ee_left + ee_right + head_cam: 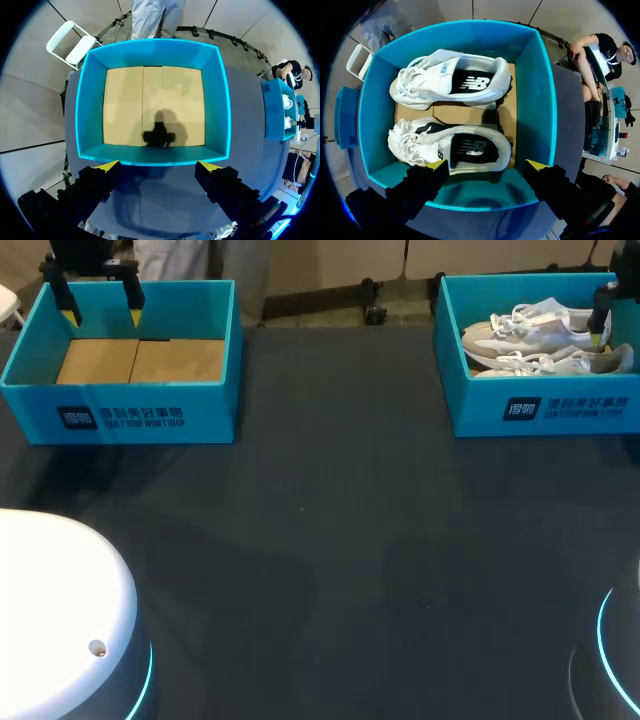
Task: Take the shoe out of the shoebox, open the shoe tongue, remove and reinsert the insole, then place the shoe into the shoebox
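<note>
Two white shoes with black insoles lie side by side in the blue shoebox point(540, 410) at the back right. In the right wrist view the nearer shoe point(450, 147) lies just ahead of my right gripper point(487, 165), and the farther shoe point(452, 82) lies beyond it. The right gripper point(610, 320) hangs open above the shoebox's point(542, 100) right end, holding nothing. My left gripper point(102, 312) hangs open over a second blue box point(130, 415) at the back left. That box point(90, 100) shows only its brown cardboard floor, with the left gripper point(159, 167) above its near wall.
The dark table point(330, 540) stretches between the two boxes and towards the front. The white round robot bases stand at the front left point(60, 610) and front right point(620, 650) corners.
</note>
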`<state>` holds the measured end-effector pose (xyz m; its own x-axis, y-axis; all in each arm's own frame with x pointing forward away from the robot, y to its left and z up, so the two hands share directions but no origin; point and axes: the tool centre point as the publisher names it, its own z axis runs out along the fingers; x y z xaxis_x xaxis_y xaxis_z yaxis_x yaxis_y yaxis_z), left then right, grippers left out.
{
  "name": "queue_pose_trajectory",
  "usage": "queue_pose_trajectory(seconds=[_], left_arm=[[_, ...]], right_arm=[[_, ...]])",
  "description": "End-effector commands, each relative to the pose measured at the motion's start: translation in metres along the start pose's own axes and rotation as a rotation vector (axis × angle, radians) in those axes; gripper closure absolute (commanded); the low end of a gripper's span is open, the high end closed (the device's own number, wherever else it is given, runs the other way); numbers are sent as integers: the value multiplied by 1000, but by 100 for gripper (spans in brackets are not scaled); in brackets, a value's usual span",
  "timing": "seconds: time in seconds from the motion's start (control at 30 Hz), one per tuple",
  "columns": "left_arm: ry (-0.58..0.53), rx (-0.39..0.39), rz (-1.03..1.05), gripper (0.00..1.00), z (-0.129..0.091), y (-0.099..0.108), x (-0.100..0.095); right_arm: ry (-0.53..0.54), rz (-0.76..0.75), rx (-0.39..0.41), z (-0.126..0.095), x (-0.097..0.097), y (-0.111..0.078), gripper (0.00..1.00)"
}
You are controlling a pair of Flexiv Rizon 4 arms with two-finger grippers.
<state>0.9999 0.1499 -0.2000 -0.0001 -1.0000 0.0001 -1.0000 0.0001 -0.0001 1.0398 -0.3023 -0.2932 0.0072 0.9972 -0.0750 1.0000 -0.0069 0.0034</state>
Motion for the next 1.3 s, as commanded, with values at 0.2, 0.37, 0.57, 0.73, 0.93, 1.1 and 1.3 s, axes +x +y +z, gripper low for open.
queue_pose_trajectory(seconds=[0.2, 0.37, 0.57, 0.73, 0.93, 1.1, 1.3], left_arm=[[0, 0, 0, 0, 0, 0, 0], [0, 0, 0, 0, 0, 0, 0], [0, 0, 0, 0, 0, 0, 0], [0, 0, 0, 0, 0, 0, 0], [0, 0, 0, 0, 0, 0, 0], [0, 0, 0, 0, 0, 0, 0], [0, 0, 0, 0, 0, 0, 0]], right_arm=[[12, 13, 3, 17, -6, 1, 0], [17, 11, -2, 24, -6, 1, 7], [17, 21, -5, 29, -14, 5, 10], [9, 21, 9, 34, -18, 7, 12], [15, 25, 23, 43, -21, 8, 24], [6, 13, 37, 50, -19, 11, 23], [7, 14, 49, 58, -22, 16, 22]])
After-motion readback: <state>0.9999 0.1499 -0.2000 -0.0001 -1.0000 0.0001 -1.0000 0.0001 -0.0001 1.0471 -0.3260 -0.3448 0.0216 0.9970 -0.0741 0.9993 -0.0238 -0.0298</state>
